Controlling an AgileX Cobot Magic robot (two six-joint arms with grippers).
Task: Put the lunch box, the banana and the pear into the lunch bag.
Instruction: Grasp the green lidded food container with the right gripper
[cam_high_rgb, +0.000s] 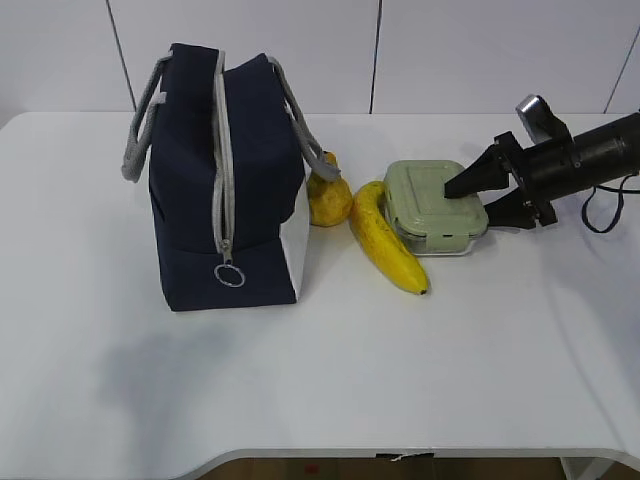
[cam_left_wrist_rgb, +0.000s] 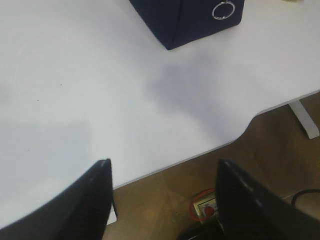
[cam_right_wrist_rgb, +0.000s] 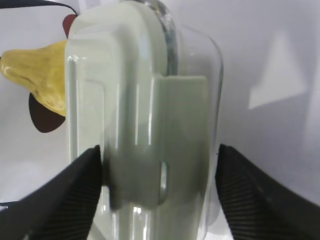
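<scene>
The navy lunch bag (cam_high_rgb: 225, 190) stands upright at the left, its grey zipper closed and the ring pull (cam_high_rgb: 230, 276) hanging low. The pear (cam_high_rgb: 328, 200) sits just right of the bag, the banana (cam_high_rgb: 385, 240) lies beside it, and the lunch box (cam_high_rgb: 432, 205) with its pale green lid lies right of the banana. My right gripper (cam_high_rgb: 492, 197) is open and straddles the right end of the lunch box (cam_right_wrist_rgb: 145, 100). One finger (cam_right_wrist_rgb: 75, 190) touches the lid side and the other stands apart. The banana (cam_right_wrist_rgb: 42, 80) shows beyond. My left gripper (cam_left_wrist_rgb: 164, 162) is open and empty over the table's front edge.
The bag's lower corner (cam_left_wrist_rgb: 190, 20) and ring pull (cam_left_wrist_rgb: 222, 10) show at the top of the left wrist view. The white table (cam_high_rgb: 300, 380) has a curved front edge, with brown floor and a table leg (cam_left_wrist_rgb: 305, 117) below. The left arm is out of the exterior view.
</scene>
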